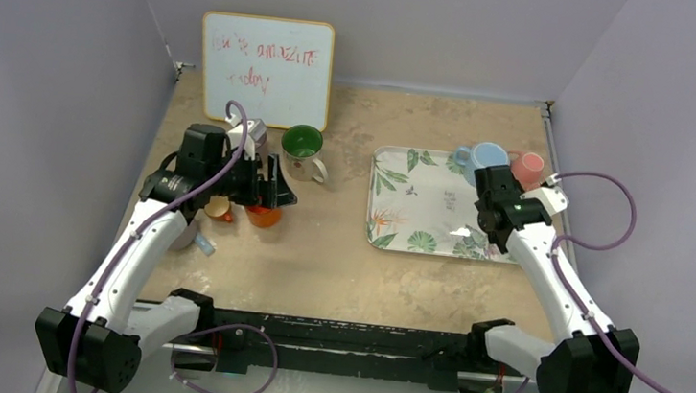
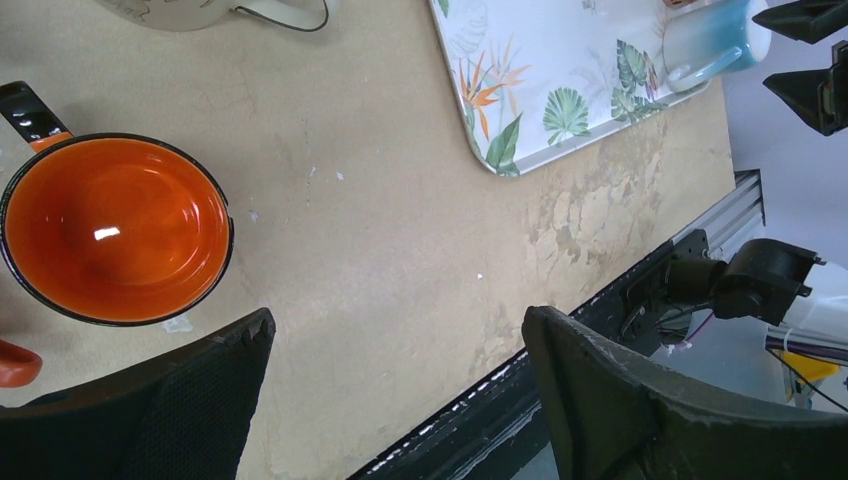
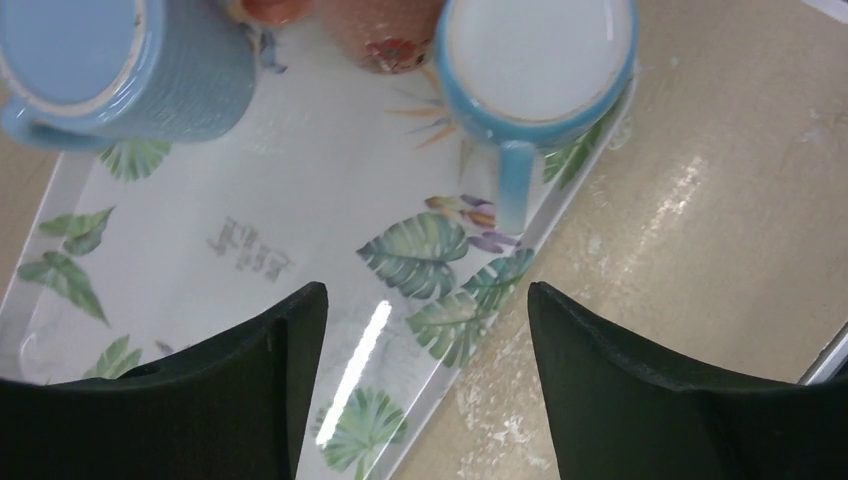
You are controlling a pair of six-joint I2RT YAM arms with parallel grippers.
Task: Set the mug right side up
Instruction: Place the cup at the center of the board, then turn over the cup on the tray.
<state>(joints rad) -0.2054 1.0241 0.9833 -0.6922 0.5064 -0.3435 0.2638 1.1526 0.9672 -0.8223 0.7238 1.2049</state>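
Sitting at the far end of the glossy, leaf-printed tray (image 1: 421, 199), the ribbed blue mug (image 3: 150, 70) shows a flat pale disc ringed by a bare tan band, which reads as its base turned up. Its handle curls off to the left in the right wrist view. Beside it stand a salmon-pink mug (image 3: 385, 30) and a smooth blue mug (image 3: 535, 70) with a round white face, close to the tray's edge. The right gripper (image 3: 425, 300) hovers over the tray, its matte black fingers spread with nothing between them. The left gripper (image 2: 395, 330) is likewise spread wide above the mottled beige table (image 2: 400, 200), its rough-textured fingers empty. Next to it is an upright orange mug (image 2: 115, 230) with a glassy glaze and a thin black rim.
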